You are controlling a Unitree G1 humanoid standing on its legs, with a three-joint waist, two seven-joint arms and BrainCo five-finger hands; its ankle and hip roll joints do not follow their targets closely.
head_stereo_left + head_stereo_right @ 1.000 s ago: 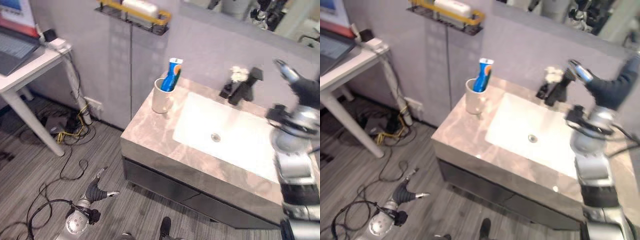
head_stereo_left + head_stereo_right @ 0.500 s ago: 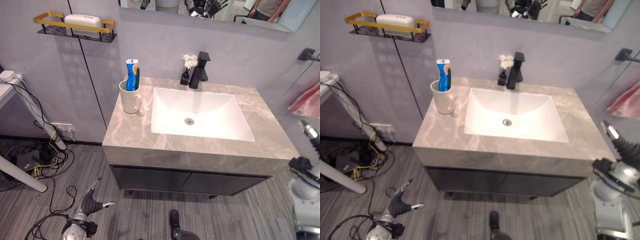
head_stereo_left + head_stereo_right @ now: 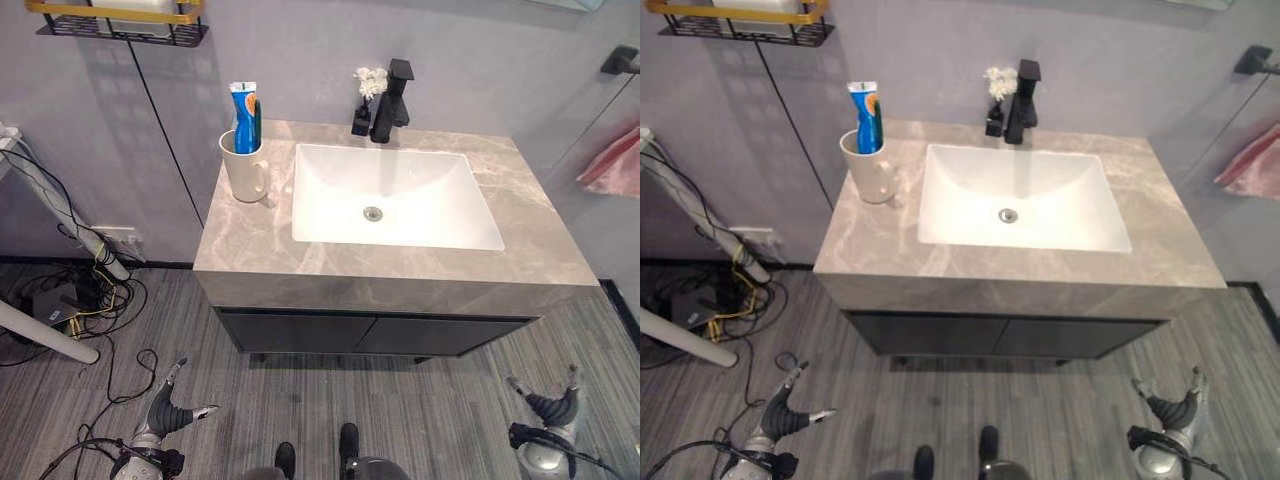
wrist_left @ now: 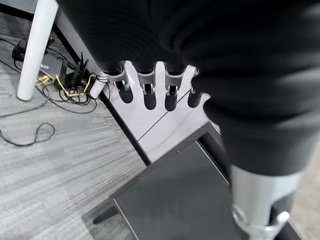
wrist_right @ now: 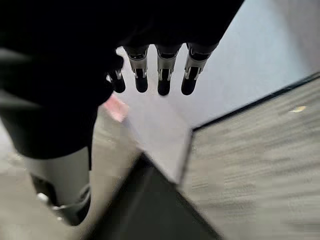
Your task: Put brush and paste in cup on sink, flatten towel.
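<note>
A white cup (image 3: 243, 166) stands on the left end of the grey marble counter (image 3: 400, 275), beside the white sink basin (image 3: 395, 200). A blue toothpaste tube (image 3: 243, 116) stands upright in it, with a dark brush handle (image 3: 258, 120) close against it. At the right wall a pink towel (image 3: 612, 165) hangs bunched under a black bar (image 3: 622, 60). My left hand (image 3: 168, 410) hangs low over the floor, left of the cabinet, fingers (image 4: 145, 92) straight and empty. Low at the right is my right hand (image 3: 550, 408), its fingers (image 5: 160, 75) also straight and holding nothing.
A black faucet (image 3: 392, 100) and a small flower vase (image 3: 364, 98) stand behind the basin. A gold-edged shelf (image 3: 120, 18) hangs on the wall at upper left. A white table leg (image 3: 45, 340) and cables (image 3: 90, 300) lie on the floor at left. Dark cabinet doors (image 3: 370, 335) sit under the counter.
The camera has swung to face the sink squarely. My right arm has dropped from faucet height to low near the floor. The left hand has stayed low.
</note>
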